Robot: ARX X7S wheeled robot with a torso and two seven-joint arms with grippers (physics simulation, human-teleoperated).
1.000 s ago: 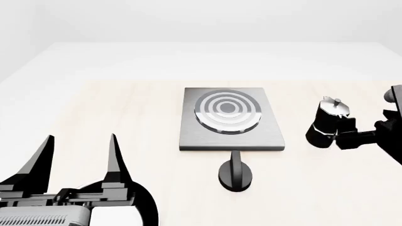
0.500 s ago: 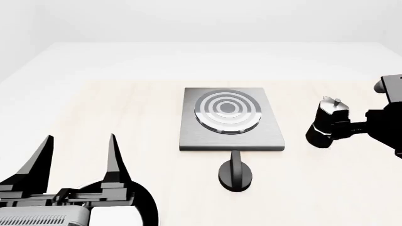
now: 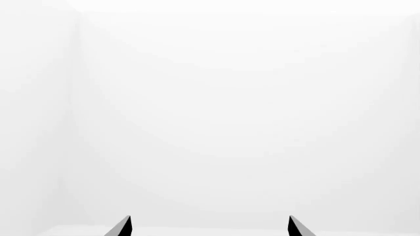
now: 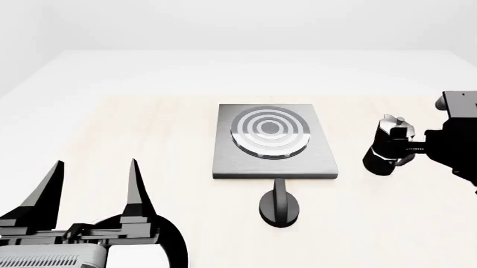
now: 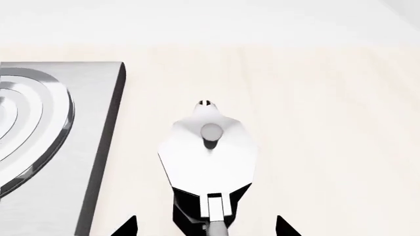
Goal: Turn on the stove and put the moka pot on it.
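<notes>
Moka pot (image 4: 385, 146) stands upright, handle toward the right gripper (image 4: 412, 148).

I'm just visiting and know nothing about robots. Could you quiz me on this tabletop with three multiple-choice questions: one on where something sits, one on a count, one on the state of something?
1. Where is the moka pot?
A. On the burner
B. On the table, beside the stove on the right arm's side
C. In the left gripper

2. How many knobs lie in front of the stove?
A. One
B. Two
C. Three

3. How does the right gripper stand?
A. Shut on the pot's lid
B. Resting on the burner
C. Open, a fingertip either side of the pot's handle

Answers:
1. B: the head view shows the pot on bare wood, apart from the stove plate.
2. A: a single black knob sits near the plate's front edge.
3. C: the right wrist view shows two spread tips flanking the handle, not closed on it.
</notes>
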